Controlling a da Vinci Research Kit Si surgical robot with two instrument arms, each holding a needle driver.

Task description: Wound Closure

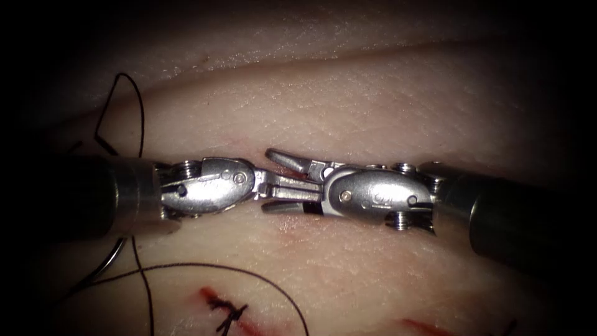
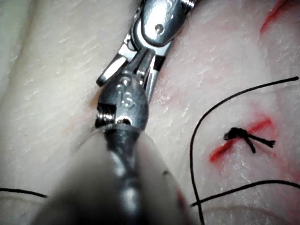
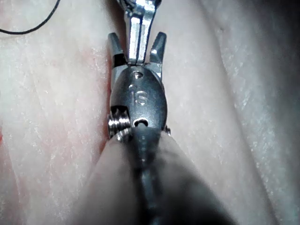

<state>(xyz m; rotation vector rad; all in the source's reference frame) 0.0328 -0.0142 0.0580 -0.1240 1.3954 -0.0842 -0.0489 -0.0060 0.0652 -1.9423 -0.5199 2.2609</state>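
Observation:
Over the pale tissue the two tools meet tip to tip. My left tool comes in from the left with its jaws shut, and I see nothing held in them. My right tool has its jaws open, one above and one below the left tool's shut jaws, holding nothing. The right wrist view shows this same straddle, right tool around left tool. Black thread loops across the tissue below the tools. A thin grey curve beneath the left shaft may be the needle, lying free.
A knotted black stitch sits on the red cut at the lower edge. Another red stretch of cut lies to the right. Thread also curls up at the far left. Faint red fluid marks the tissue under the jaws.

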